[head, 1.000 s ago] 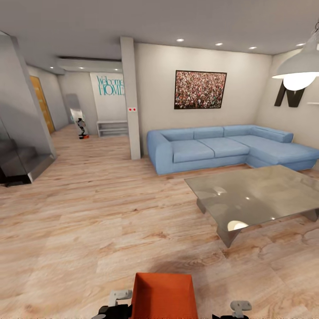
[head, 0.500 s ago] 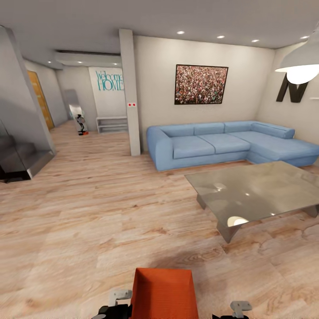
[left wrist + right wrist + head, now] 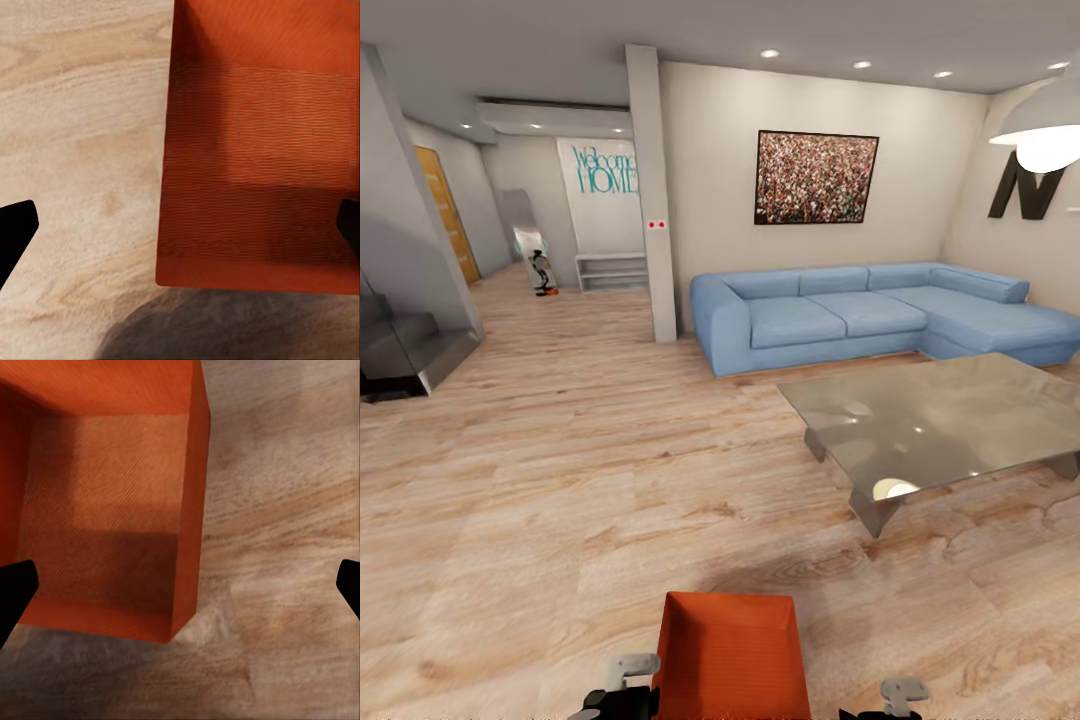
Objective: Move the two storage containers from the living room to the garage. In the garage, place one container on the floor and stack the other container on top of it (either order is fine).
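Squarely between both arms' wide jaws sits a ribbed, orange-red rectangular storage container (image 3: 732, 655) above wood-plank flooring (image 3: 560, 480)

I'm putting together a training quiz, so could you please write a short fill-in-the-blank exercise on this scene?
1. The bin between the arms is ____ in colour.
2. The sofa stands under a framed ____ on the wall.
3. The floor is made of light ____ planks.
4. The bin has nothing inside; it is ____.

Missing words: orange-red; picture; wood; empty
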{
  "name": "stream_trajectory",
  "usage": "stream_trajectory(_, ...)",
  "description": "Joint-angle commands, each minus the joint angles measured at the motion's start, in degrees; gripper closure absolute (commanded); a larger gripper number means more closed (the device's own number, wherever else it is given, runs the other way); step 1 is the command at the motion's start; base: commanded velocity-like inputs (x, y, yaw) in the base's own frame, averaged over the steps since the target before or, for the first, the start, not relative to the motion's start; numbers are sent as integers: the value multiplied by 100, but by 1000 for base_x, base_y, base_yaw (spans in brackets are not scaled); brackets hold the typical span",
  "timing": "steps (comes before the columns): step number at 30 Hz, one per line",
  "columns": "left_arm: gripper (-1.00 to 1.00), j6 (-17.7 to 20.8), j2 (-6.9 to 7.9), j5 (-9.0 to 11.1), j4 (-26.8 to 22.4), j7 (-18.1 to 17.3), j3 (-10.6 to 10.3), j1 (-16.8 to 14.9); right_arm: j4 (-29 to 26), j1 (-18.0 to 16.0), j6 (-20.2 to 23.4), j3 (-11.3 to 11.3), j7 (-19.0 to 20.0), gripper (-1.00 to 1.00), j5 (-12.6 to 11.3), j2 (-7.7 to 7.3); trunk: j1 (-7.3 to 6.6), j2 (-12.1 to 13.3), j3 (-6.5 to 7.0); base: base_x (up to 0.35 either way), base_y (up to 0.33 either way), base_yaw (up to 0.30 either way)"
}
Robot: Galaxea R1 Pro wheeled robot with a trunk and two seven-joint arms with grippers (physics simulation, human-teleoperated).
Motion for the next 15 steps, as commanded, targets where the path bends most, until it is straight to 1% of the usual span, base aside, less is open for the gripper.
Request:
stream_trajectory(1, -100, 30, -10, -56, -12, -6, 26, -2, -24, -4, 19, 3, 20, -100, -57, -2, 22, -44, -33, 0, 0, 0)
stream_trajectory(7, -100, 23, -16, -43, -21, 0, 26, -1, -329, -19, 24, -2, -2, -100, -53, 2, 154, -285, -196, 0, 0, 0)
stream_trajectory(11, -100, 26, -10, -42, -52, 1, 26, 0, -385, -136, 40, 6, -33, -100, -50, 55, 242, -446, -305, 0, 0, 0)
stream_trajectory(12, -100, 27, -9, -42, -80, 0, 26, -1, -388, -163, 44, 5, -93, -100, -51, 68, 264, -486, -332, 0, 0, 0)
stream_trajectory(13, -100, 33, -17, -42, -169, -3, 26, -1, -391, -190, 40, 9, -245, -100, -55, 83, 286, -526, -359, 0, 0, 0)
stream_trajectory(15, -100, 33, -26, -42, -217, -6, 26, -2, -393, -202, 36, 15, -306, -100, -59, 103, 330, -606, -413, 0, 0, 0)
